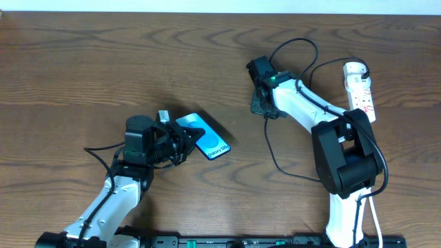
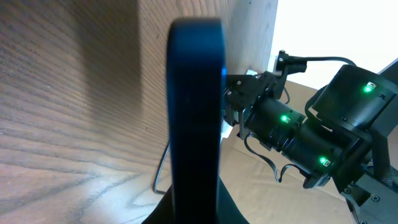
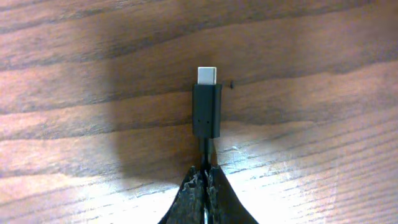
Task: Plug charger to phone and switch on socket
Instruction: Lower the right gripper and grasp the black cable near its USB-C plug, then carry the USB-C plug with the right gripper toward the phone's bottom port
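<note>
The phone [image 1: 204,136], blue-cyan screen up, is tilted off the table in my left gripper [image 1: 180,145], which is shut on its left end. In the left wrist view the phone [image 2: 196,106] shows edge-on as a dark blue slab rising from my fingers. My right gripper [image 1: 260,103] is shut on the charger cable [image 1: 272,148] just behind its plug. In the right wrist view the black plug [image 3: 206,109] with a silver tip sticks out past my gripper [image 3: 206,177] above the wood. The white socket strip [image 1: 360,89] lies at the far right.
The black charger cable loops over the table behind and in front of the right arm [image 1: 303,45]. The right arm's base [image 1: 299,241] stands near the front right. A white cord [image 1: 375,220] runs down beside it.
</note>
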### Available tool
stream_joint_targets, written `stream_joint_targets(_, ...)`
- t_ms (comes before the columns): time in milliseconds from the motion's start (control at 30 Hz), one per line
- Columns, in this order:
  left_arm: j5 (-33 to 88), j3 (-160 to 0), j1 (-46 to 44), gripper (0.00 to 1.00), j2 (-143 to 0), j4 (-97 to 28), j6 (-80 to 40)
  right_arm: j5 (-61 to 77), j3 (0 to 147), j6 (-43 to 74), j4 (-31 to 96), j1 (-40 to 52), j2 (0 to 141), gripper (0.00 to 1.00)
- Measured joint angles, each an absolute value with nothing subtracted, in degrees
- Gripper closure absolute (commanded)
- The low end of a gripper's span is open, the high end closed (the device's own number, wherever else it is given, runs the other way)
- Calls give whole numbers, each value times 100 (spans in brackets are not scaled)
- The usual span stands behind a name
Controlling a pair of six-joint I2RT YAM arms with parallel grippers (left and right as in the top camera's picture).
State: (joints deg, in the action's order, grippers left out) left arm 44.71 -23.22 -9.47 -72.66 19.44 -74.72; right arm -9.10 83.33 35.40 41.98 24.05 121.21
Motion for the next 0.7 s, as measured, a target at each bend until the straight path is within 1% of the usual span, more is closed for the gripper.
stream_joint_targets(133, 4473, -2322, -947, 92, -7266, 1944, -7472, -364, 8309, 3063, 4209, 2283, 12055, 99)
stream_joint_targets(267, 4515, -2320, -947, 93, -7266, 2018, -7478, 760, 8147, 2416, 4259, 2217, 11913, 99)
stream_joint_targets(400, 4779, -2318, -947, 93, -7266, 2764, -7489, 2027, 7972, 1632, 4466, 2126, 11640, 99)
stream_joint_targets(533, 5083, -2322, -947, 93, -7266, 3363, -7516, 3114, 7964, 895, 4888, 1874, 10973, 99)
stream_joint_targets(700, 5295, -2338, -947, 93, -7266, 3400, -7520, 4150, 7968, -193, 5870, 1308, 10042, 99)
